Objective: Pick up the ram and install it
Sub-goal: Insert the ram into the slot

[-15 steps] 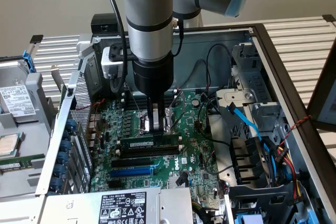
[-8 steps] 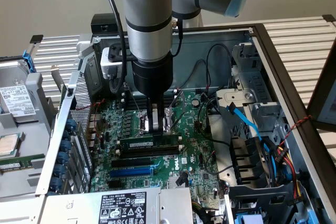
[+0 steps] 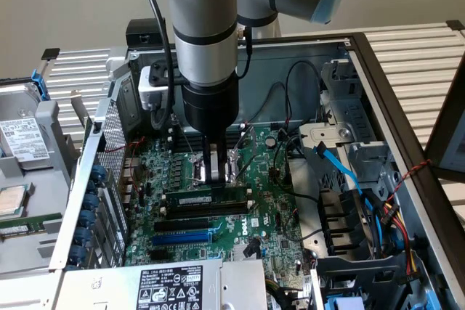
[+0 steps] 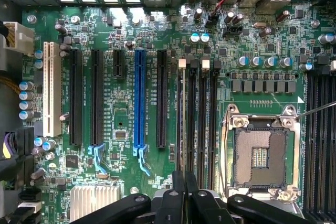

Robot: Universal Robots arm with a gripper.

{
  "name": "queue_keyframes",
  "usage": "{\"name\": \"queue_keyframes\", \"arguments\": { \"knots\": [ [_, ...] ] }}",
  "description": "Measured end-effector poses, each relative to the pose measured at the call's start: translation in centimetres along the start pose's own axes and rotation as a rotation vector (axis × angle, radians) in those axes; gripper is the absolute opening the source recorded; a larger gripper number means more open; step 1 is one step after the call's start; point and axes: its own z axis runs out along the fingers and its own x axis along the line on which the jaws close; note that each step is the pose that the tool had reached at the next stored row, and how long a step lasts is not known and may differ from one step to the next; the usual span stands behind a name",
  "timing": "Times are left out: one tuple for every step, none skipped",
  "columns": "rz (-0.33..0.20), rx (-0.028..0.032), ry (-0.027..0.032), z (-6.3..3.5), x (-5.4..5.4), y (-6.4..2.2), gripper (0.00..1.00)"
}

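Observation:
The ram [image 3: 207, 197], a dark-green stick with a small white label, stands on edge in a black memory slot on the motherboard [image 3: 276, 215], just ahead of the CPU socket. My gripper [image 3: 213, 177] hangs straight above its middle with both fingers pressed together and the tips at or just over the stick's top edge. I cannot tell whether they touch it. In the wrist view the shut gripper [image 4: 185, 182] sits over the memory slots, and the ram's thin top edge [image 4: 183, 119] runs out from under it.
A blue expansion slot [image 3: 182, 237] and black slots lie beside the ram. The open CPU socket [image 4: 260, 156] is on its other side. Case walls [image 3: 378, 70], a drive cage with blue cables [image 3: 341, 172] and a power supply [image 3: 167, 284] ring the board. Another green stick [image 3: 25, 224] lies outside the case.

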Motion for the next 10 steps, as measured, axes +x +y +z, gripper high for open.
{"name": "queue_keyframes", "arguments": {
  "knots": [
    [0.0,0.0,-0.0001,0.01,0.01,0.0,0.13],
    [0.0,0.0,0.0,0.02,0.02,0.0,0.13],
    [0.0,0.0,0.0,0.02,0.03,0.0,0.13],
    [0.0,0.0,0.0001,0.03,0.04,-0.01,0.13],
    [0.0,-0.0001,0.0001,0.03,0.05,0.0,0.13],
    [0.0,-0.0001,0.0001,0.03,0.08,-0.01,0.13],
    [0.0,-0.0001,0.0001,0.03,0.09,-0.01,0.13],
    [0.0,-0.0002,0.0001,0.03,0.09,-0.01,0.13],
    [0.0,-0.0002,0.0001,0.03,0.09,-0.01,0.13],
    [0.0,-0.0001,0.0001,0.03,0.09,-0.01,0.13]
  ]
}}
